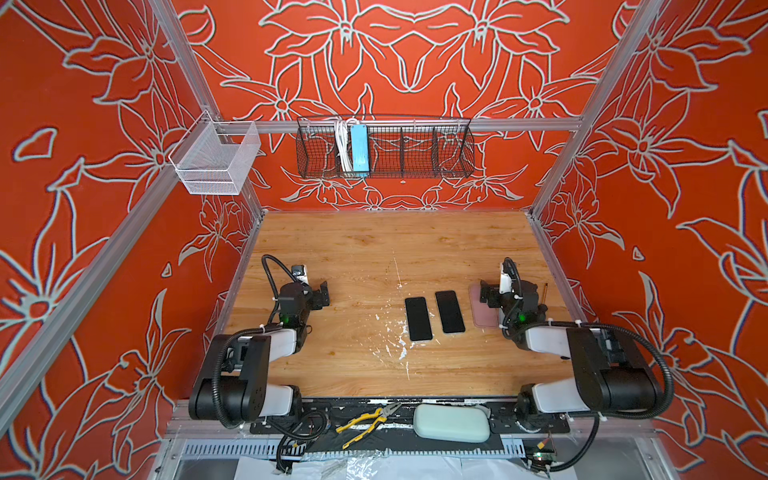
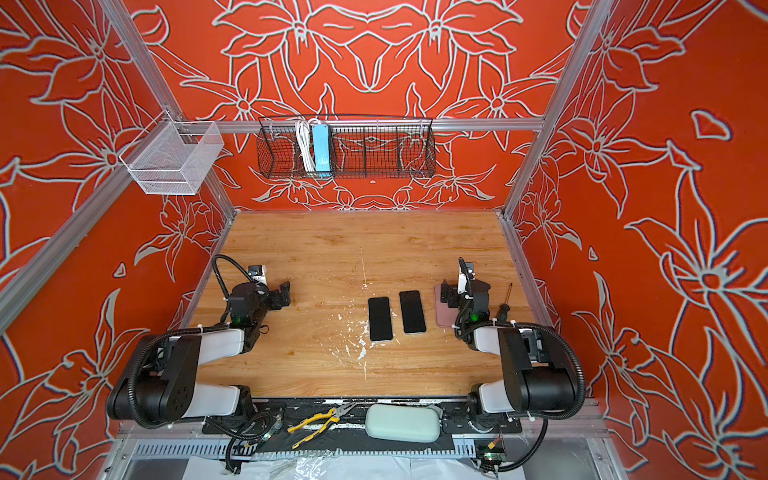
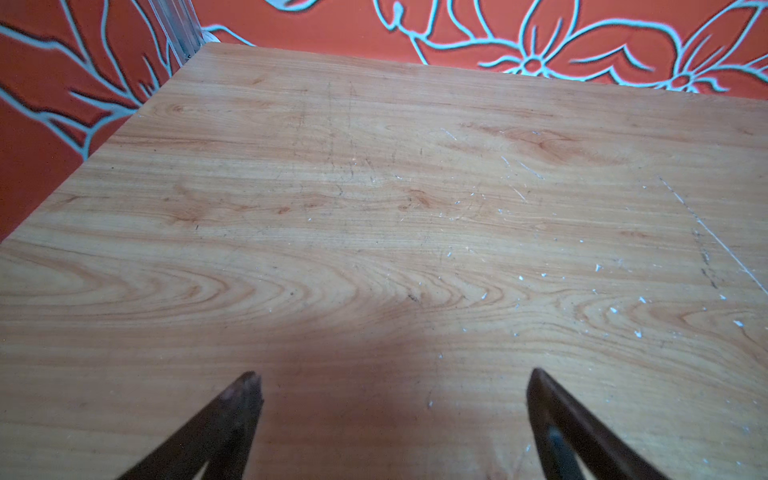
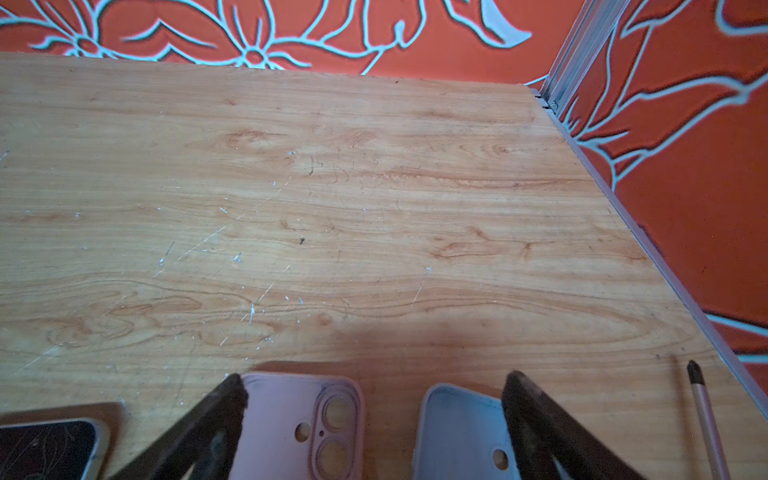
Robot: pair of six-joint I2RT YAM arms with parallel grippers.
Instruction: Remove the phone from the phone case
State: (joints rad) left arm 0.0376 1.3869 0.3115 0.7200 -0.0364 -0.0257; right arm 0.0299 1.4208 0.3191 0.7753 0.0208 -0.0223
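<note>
Two black phones lie face up side by side mid-table, one point(image 1: 418, 318) and one with a pale rim point(image 1: 449, 311); the frames do not show whether that rim is a phone case. The rimmed phone's corner point(image 4: 45, 449) shows the wall's flower pattern reflected in its dark screen. An empty pink phone case point(image 4: 299, 424) and an empty pale blue case point(image 4: 457, 432) lie inside up beneath my right gripper point(image 4: 374, 376), which hangs open above them. In a top view only the pink case point(image 1: 484, 309) shows. My left gripper point(image 1: 322, 295) stands open over bare wood point(image 3: 392, 374), far left of the phones.
A thin screwdriver point(image 1: 544, 293) lies by the right wall, right of the cases. Yellow pliers point(image 1: 370, 419) and a pale green pouch point(image 1: 452, 423) sit on the front ledge. A black wire basket point(image 1: 384, 147) and a white mesh basket point(image 1: 216, 160) hang on the walls.
</note>
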